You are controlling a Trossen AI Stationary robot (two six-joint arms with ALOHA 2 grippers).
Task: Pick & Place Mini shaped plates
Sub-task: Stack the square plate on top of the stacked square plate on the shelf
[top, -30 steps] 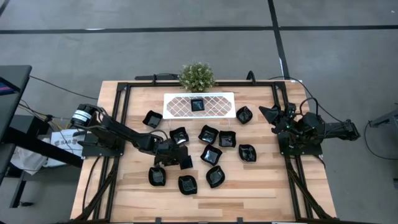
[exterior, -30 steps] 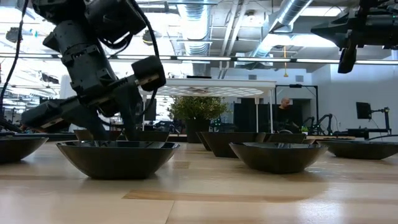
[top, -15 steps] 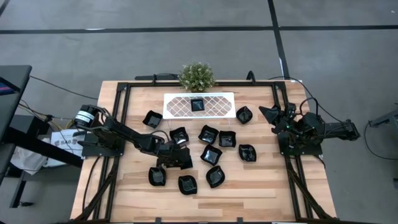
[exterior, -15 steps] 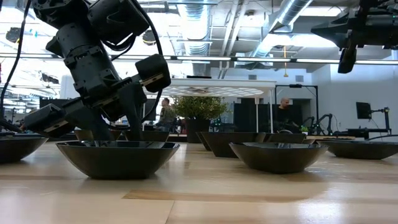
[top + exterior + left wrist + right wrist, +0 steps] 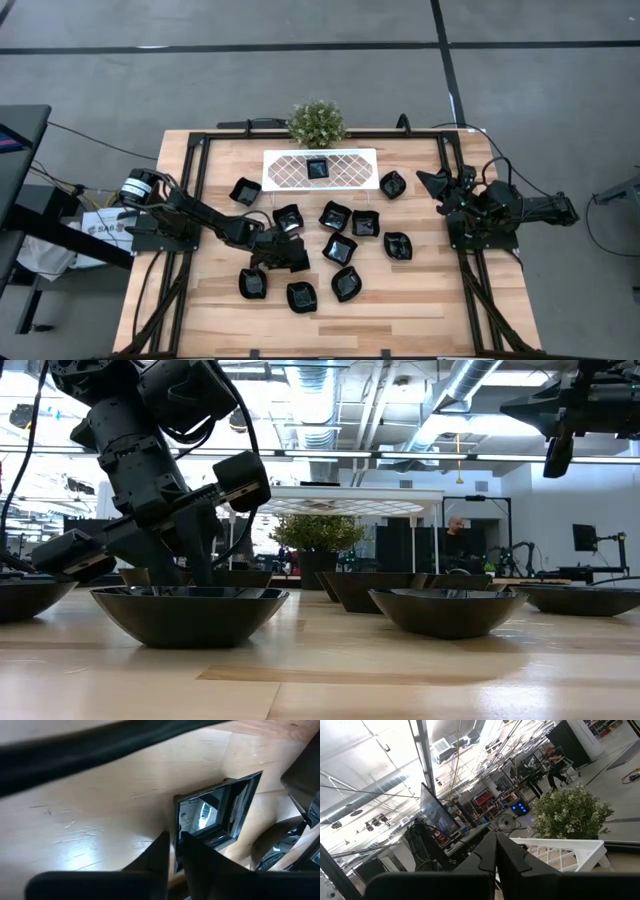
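Observation:
Several glossy black mini shaped plates lie scattered on the wooden table (image 5: 420, 290). One more sits on the white lattice tray (image 5: 350, 170). My left gripper (image 5: 287, 256) reaches down among the plates at the left middle and is shut on a square plate (image 5: 215, 817). In the low view the left gripper (image 5: 195, 565) stands behind the nearest plate (image 5: 188, 610). My right gripper (image 5: 495, 857) is shut on nothing, parked high at the table's right edge and pointing over the table. My left gripper pinches one side rim of the square plate (image 5: 178, 827) between its two fingers, one finger outside the plate and one (image 5: 202, 857) over its hollow. The fingers slant down from the table's left. The plate lies flat on the wood.
A small green potted plant (image 5: 317, 122) stands at the far edge behind the tray. Other plates lie close around the held one, such as one (image 5: 288, 216) on its far side and one (image 5: 253, 283) nearer the front. Black frame rails run along both table sides.
My left gripper has kept its place and shut its fingers on the square plate's rim. The plate has stayed on the table.

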